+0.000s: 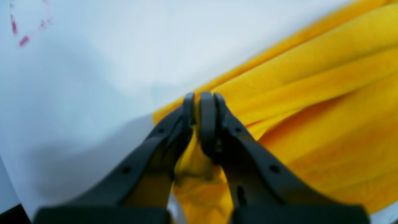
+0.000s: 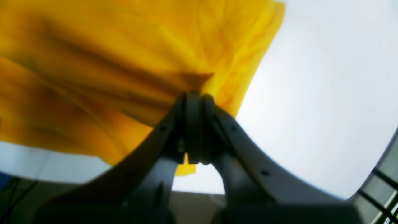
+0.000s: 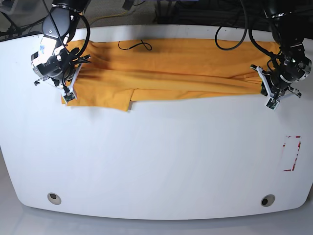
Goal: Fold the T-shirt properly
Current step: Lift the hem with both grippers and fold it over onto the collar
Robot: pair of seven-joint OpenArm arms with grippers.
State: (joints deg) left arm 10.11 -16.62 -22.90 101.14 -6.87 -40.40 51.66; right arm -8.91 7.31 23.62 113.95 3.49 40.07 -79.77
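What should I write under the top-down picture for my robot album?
Two robot arms stretch an orange-yellow T-shirt across the white table, left claw and right claw each pinching one end.

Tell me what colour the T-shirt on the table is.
The T-shirt is orange-yellow, clearest in the base view.

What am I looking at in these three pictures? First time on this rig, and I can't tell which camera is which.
The base view looks down on a white table with two robot arms. The other two pictures come from cameras on the wrists, looking along each claw. The left claw appears on the base view's right, the right claw on its left. An orange-yellow T-shirt lies stretched across the far side of the table. Each claw is shut on one end of it, cloth pinched between the jaws. A red-marked rectangle sits near the left arm.
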